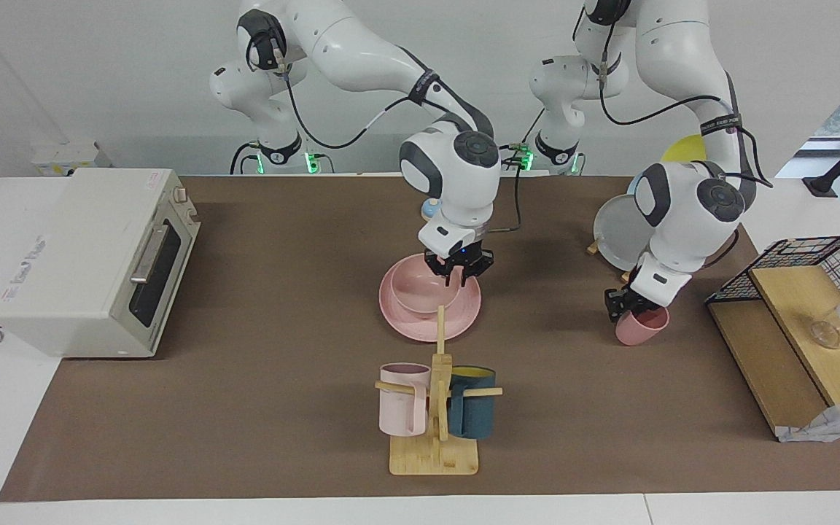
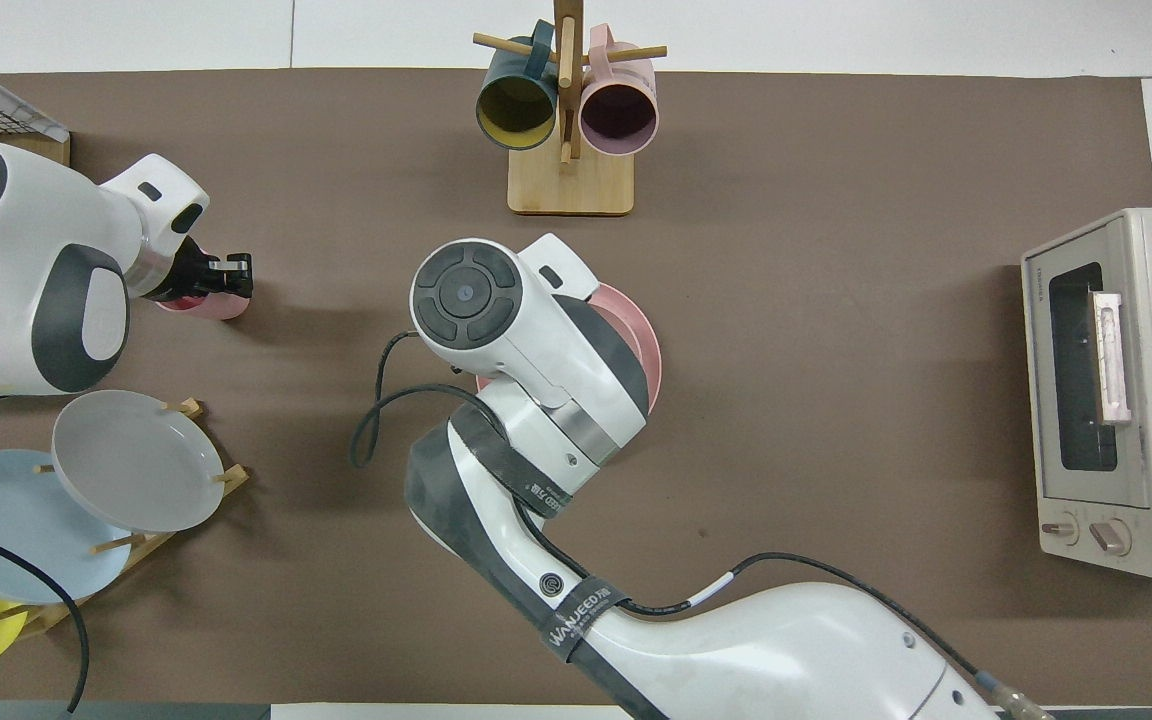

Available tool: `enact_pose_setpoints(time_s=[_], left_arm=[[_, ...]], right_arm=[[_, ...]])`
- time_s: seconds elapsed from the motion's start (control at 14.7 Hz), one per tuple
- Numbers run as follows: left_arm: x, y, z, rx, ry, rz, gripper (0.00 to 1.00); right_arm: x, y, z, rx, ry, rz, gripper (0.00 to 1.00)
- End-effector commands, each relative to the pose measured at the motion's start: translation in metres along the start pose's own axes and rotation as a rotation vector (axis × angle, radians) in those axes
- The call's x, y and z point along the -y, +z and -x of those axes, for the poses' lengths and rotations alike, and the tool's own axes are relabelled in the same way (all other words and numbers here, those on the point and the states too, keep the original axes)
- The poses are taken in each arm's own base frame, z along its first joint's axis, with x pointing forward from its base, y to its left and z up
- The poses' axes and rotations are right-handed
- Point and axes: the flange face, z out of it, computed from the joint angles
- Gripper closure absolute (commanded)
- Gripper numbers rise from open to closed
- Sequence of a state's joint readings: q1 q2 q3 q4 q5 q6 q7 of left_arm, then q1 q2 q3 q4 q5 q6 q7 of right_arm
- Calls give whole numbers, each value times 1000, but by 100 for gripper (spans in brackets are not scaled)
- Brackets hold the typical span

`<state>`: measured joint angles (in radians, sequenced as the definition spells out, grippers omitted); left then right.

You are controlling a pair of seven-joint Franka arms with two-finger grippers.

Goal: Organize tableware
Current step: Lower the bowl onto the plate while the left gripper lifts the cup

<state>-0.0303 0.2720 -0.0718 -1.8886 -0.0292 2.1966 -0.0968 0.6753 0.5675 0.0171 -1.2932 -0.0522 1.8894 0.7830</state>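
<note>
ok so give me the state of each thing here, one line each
Pink bowl: upright, on the plate.
Pink plate: flat on the table.
Pink cup: upright; left pincer at its rim.
Right pincer: over the bowl's rim.
Mugs: hung on the rack.
Toaster oven: door shut.
</note>
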Motion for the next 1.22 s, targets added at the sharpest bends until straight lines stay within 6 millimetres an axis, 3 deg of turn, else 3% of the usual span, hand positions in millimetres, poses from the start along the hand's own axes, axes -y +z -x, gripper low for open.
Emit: enact_pose_setpoints(time_s=[0.0, 0.07, 0.14, 0.2, 0.34, 0.41, 0.48, 0.54, 0.68, 0.81, 0.88, 1.09, 1.15], left_arm=[[2, -11, -2, -10, 13, -15, 100], [1, -15, -4, -2, 14, -16, 100], [0, -22, -6, -1, 16, -16, 100], [-2, -32, -9, 2, 16, -16, 100], [-14, -77, -17, 38, 18, -17, 100], [-31, -109, -19, 57, 19, -16, 100], [-54, -131, -17, 89, 3, -21, 100], [-77, -141, -16, 132, -19, -30, 100], [-136, -179, -11, 144, -56, -33, 100], [-203, -186, -2, 151, -150, -31, 100], [-241, -189, 14, 140, -177, -22, 100], [-326, -192, 54, 92, -238, 19, 100], [-346, -180, 62, 93, -234, 32, 100]], right_arm=[[-19, -46, -23, 32, 44, -62, 62], [-27, -65, -23, 30, 46, -67, 56], [-51, -86, -30, 30, 32, -59, 53], [-78, -113, -33, 30, -13, -48, 43], [-157, -140, -49, 102, -65, -12, 28], [-192, -150, -54, 124, -77, -2, 17], [-221, -160, -55, 146, -87, 3, 0], [-256, -177, -55, 147, -95, 5, 0], [-306, -202, -40, 144, -125, 4, 0], [-359, -199, -27, 169, -136, 9, 0], [-380, -192, -24, 190, -142, 6, 0], [-414, -184, -17, 216, -127, -3, 0], [-414, -181, -18, 211, -128, -6, 0]])
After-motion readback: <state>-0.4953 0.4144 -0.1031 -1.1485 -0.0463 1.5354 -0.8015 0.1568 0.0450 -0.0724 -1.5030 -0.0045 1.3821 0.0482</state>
